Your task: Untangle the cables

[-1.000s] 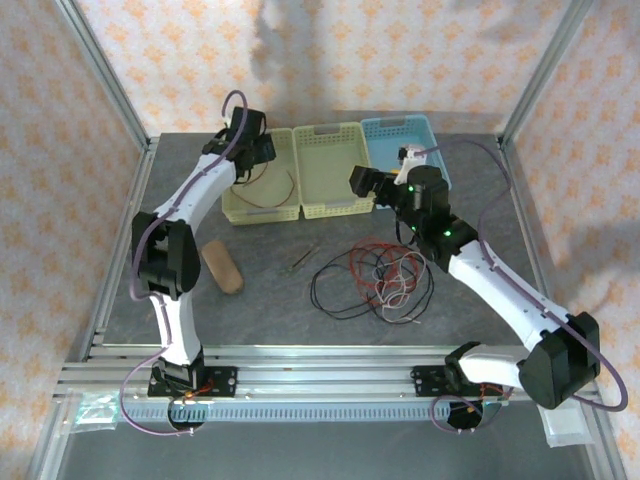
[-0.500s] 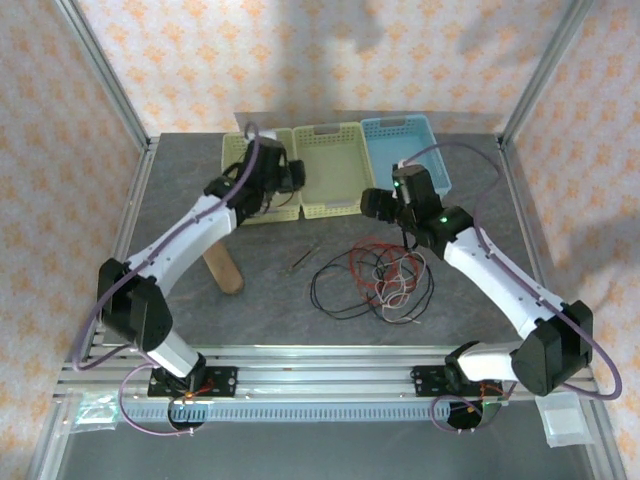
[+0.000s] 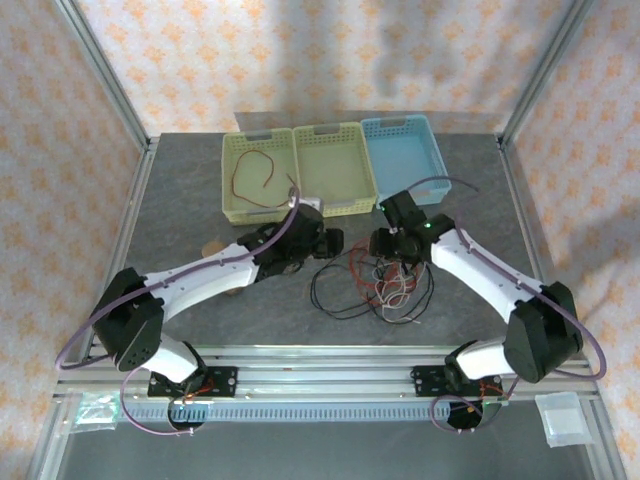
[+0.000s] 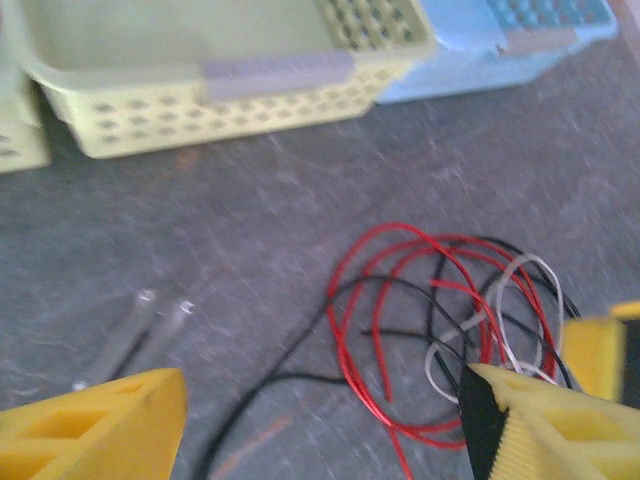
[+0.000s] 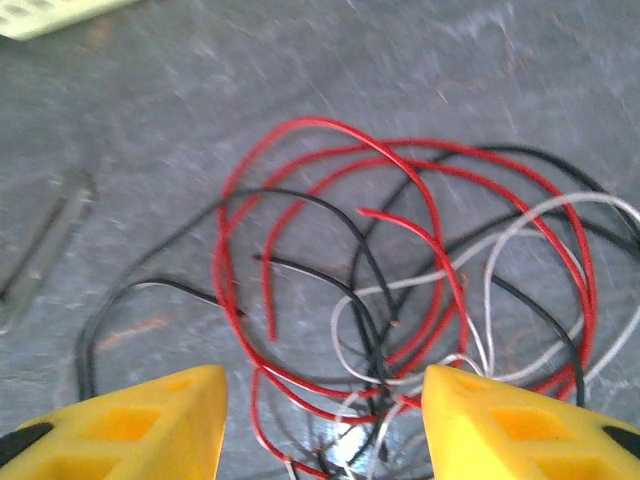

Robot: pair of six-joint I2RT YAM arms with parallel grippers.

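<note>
The cables (image 3: 378, 278) lie tangled on the desk (image 3: 250, 310), in front of the baskets. In the last second both arms came down from the baskets to the heap. The left pincer (image 4: 325, 380) and right pincer (image 5: 325, 375) hang over it, fingers apart, holding nothing. Judgement: another extraction is starting. The left green basket (image 3: 228, 175) holds one reddish wire (image 3: 250, 172). The middle green basket (image 3: 335, 207) and blue basket (image 3: 440, 165) are bare.

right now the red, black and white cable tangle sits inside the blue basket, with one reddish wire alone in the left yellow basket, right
Not quite. The top external view shows the tangle lying on the grey table in front of the baskets, not inside the blue basket. The rest holds: one reddish wire lies alone in the left yellow basket.
</note>
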